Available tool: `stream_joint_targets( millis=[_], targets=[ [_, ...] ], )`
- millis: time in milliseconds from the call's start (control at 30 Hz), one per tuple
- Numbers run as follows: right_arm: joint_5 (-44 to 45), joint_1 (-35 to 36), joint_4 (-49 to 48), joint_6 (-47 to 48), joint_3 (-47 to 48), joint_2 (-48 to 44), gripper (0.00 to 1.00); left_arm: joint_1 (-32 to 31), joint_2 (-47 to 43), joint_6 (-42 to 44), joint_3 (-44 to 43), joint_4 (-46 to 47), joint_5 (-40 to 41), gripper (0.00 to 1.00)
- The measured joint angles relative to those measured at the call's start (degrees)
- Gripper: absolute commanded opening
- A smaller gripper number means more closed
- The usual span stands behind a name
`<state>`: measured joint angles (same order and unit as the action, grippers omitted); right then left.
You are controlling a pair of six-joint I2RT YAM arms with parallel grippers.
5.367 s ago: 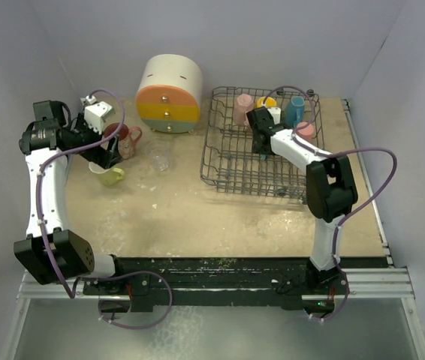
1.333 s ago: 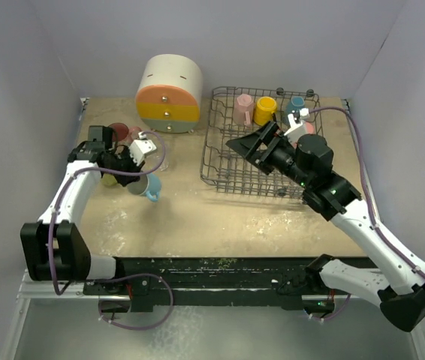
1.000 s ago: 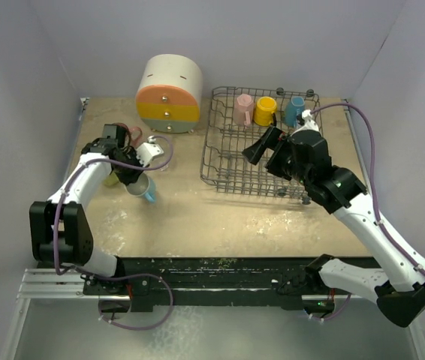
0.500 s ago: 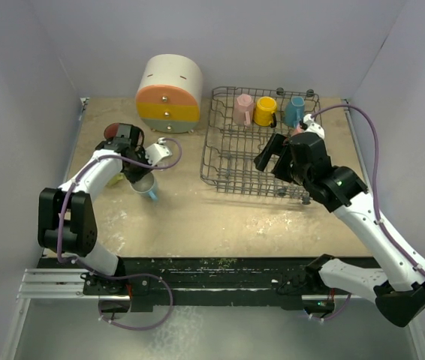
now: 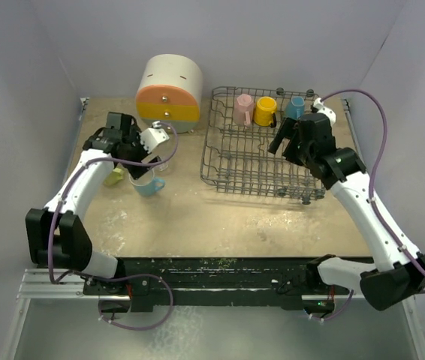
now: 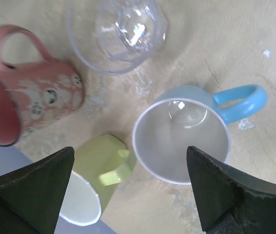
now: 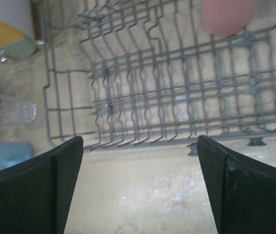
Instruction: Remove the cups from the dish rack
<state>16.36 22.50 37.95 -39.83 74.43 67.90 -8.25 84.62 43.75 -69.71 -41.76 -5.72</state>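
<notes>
Cups: three upside down along the far wall of the dish rack [image 5: 261,161], namely pink cup [image 5: 244,106], yellow cup [image 5: 265,111] and light blue cup [image 5: 295,107], plus a pinkish cup [image 7: 228,14] among the tines at the top edge of the right wrist view. Four already out on the table [image 5: 220,217], left of the rack, bunched close together, probably to keep one tidy drop-off spot: light blue mug [image 6: 182,139] upright, mouth up, handle turned away from the others; clear glass [image 6: 116,34] upright beyond it; salmon patterned mug [image 6: 35,95] upright; pale green mug [image 6: 101,168] upright, just beside the blue mug. Left gripper [image 6: 129,156] above the blue mug, fingers spread wide, holding nothing, seemingly to clear the rim. Right gripper [image 7: 139,146] above the rack, fingers equally wide and empty, likely lining up for another cup.
</notes>
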Motion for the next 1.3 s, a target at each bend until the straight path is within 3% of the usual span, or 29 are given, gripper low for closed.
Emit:
stream_joint_targets(
  millis=[400,767,1200,1300],
  targets=[
    [5.5,-12.2,-1.6,8.7,10.9,21.9,1.00,0.0,-9.7,-4.2,-7.4,-1.7,-5.3,0.99],
    [9.7,-14.8,-3.5,13.4,22.0,38.7,1.00,0.0,-11.9,-4.2,-5.8,-3.5,-7.6,0.99],
    [11.8,-16.5,-4.9,16.5,25.4,45.2,1.00,0.0,-12.4,-5.8,-2.8,-4.2,-10.7,0.99],
    [11.7,-16.7,-5.3,16.9,25.4,45.7,0.96,0.0,-12.4,-6.3,-2.8,-4.3,-11.6,0.99]
  ],
)
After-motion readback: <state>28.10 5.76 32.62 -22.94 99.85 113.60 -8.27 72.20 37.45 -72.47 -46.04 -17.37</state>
